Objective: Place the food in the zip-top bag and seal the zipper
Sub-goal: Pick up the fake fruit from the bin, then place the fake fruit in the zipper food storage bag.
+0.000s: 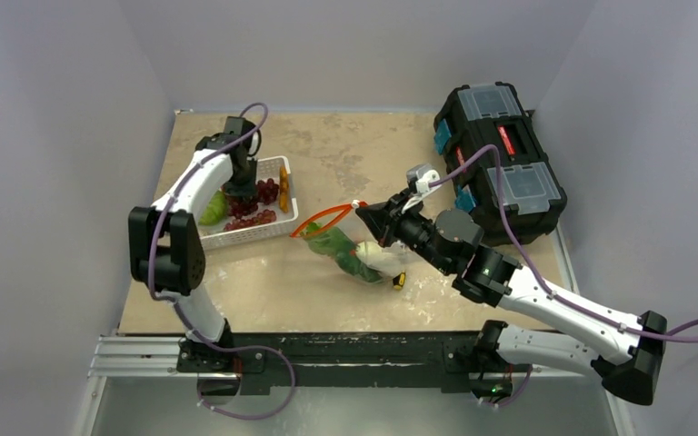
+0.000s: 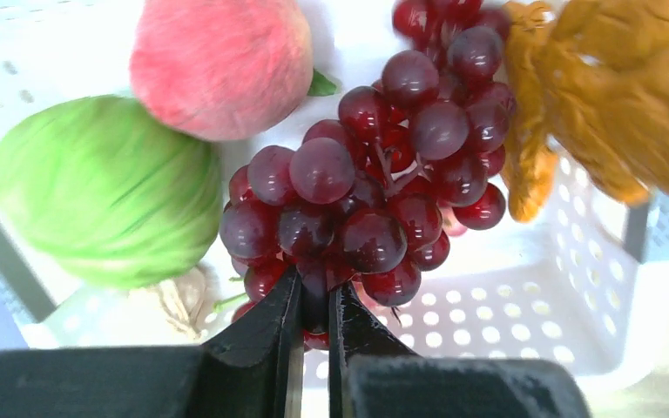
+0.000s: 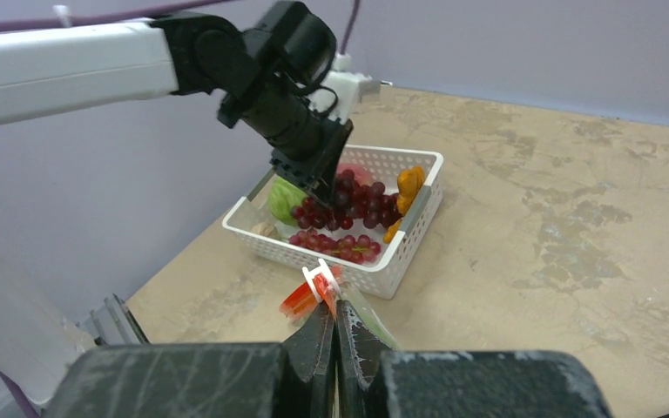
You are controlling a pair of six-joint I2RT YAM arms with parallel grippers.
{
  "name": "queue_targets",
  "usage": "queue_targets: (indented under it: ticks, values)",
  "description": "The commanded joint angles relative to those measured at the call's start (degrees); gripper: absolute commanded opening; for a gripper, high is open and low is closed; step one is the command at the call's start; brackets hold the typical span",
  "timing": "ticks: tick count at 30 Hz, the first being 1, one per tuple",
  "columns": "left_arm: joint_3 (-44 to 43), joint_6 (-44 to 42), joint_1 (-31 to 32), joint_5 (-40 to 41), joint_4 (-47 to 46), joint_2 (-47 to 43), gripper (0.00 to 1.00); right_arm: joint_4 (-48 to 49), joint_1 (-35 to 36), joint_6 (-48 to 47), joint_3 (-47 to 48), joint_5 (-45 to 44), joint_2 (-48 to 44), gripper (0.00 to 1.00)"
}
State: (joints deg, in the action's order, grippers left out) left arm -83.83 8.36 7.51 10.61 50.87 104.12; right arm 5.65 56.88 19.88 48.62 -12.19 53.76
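Note:
In the left wrist view my left gripper [image 2: 315, 300] is shut on a grape at the bottom of a dark red grapes bunch [image 2: 375, 200]. The bunch hangs inside the white basket [image 2: 523, 322], beside a pink peach [image 2: 222, 61], a green cabbage [image 2: 104, 209] and an orange piece [image 2: 610, 113]. From above, the left gripper [image 1: 241, 193] reaches down into the basket [image 1: 273, 229]. The zip-top bag [image 1: 345, 250] hangs over mid-table with green food inside. My right gripper [image 3: 334, 313] is shut on its red-orange zipper [image 3: 300, 300] by the white slider [image 3: 320, 277], lifting the mouth.
A black toolbox [image 1: 500, 159] stands at the back right, behind the right arm. A small yellow-and-black object [image 1: 399, 281] lies just right of the bag. A second grape bunch [image 1: 253, 221] rests in the basket's near side.

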Motion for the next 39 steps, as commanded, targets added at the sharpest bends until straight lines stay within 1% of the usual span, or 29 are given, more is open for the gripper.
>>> queue_targets:
  ticks: [1,3,6,10,12,14,17,21,23,26,29,32,34,39]
  values:
    - [3.67,-0.73,-0.11,-0.59,-4.69,-12.85,0.00,3.64,-0.11,1.60,2.99,1.67,0.86,0.00]
    - [5.96,-1.14,0.08,-0.78,-6.78,-16.71,0.00,2.98,-0.11,1.54,4.00,1.92,1.56,0.00]
    - [6.78,-1.04,0.14,-2.65,-7.47,-20.63,0.00,3.22,-0.11,1.42,4.32,2.10,1.79,0.00]
    - [11.56,-0.35,0.14,-3.81,-10.12,-24.90,0.00,2.52,-0.10,1.19,5.58,2.03,2.52,0.00]
    - [11.64,-0.49,0.13,-3.44,-10.61,-26.00,0.00,2.54,-0.10,1.26,5.76,2.23,2.75,0.00]
    - [11.58,-1.19,0.14,-3.09,-11.53,-27.33,0.00,3.16,-0.09,1.47,5.17,2.52,2.71,0.00]
    - [14.44,-3.00,0.14,-2.64,-15.01,-30.36,0.00,3.17,-0.11,1.92,4.66,2.61,2.67,0.00]
    - [16.72,-6.30,0.31,-3.56,-16.79,-35.23,0.00,2.27,-0.06,1.43,5.30,2.71,2.91,0.00]
    - [18.78,-7.21,0.31,-6.68,-18.00,-39.66,0.00,2.11,-0.10,0.12,5.55,3.61,2.79,0.00]
    - [23.21,-9.43,0.36,-16.07,-20.24,-48.48,0.00,3.20,-0.11,-2.05,5.46,6.35,2.64,0.00]
    - [25.25,-11.26,0.48,-22.19,-19.18,-56.45,0.00,3.02,-0.11,-3.67,6.59,7.10,3.45,0.00]
    - [26.74,-12.31,0.66,-25.26,-18.62,-63.55,0.00,3.12,-0.06,-5.54,7.12,8.76,4.68,0.00]
    - [28.16,-12.69,0.73,-27.88,-19.77,-69.20,0.00,4.87,-0.17,-7.09,5.91,10.55,4.94,0.00]
    - [29.89,-13.66,0.75,-36.38,-20.88,-76.61,0.00,10.56,-0.83,-9.87,2.73,16.03,5.14,0.00]
